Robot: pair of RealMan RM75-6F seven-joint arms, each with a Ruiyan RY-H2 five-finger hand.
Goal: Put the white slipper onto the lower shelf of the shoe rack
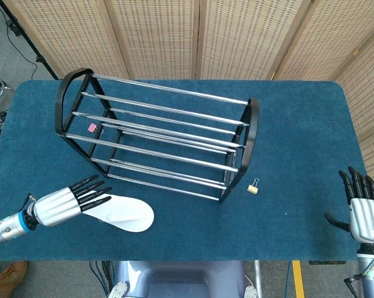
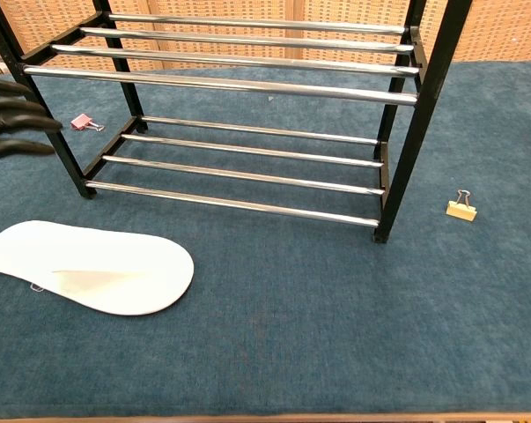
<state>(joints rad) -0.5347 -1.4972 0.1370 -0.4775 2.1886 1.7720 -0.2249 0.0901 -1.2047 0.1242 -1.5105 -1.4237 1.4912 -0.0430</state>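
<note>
The white slipper (image 1: 121,212) lies flat on the bench at lower left, before the shoe rack (image 1: 162,139), the left robot hand (image 1: 72,202) spread empty above it; light and floppy, best pinched mid-sole.

Bright, even overhead light in both views, shadows faint. Mild glare streaks on chrome bars of the shoe rack (image 2: 247,84). Focus sharp throughout; left hand (image 1: 66,203) crisp in head view, its fingertips (image 2: 18,119) slightly soft at chest-view edge.
</note>
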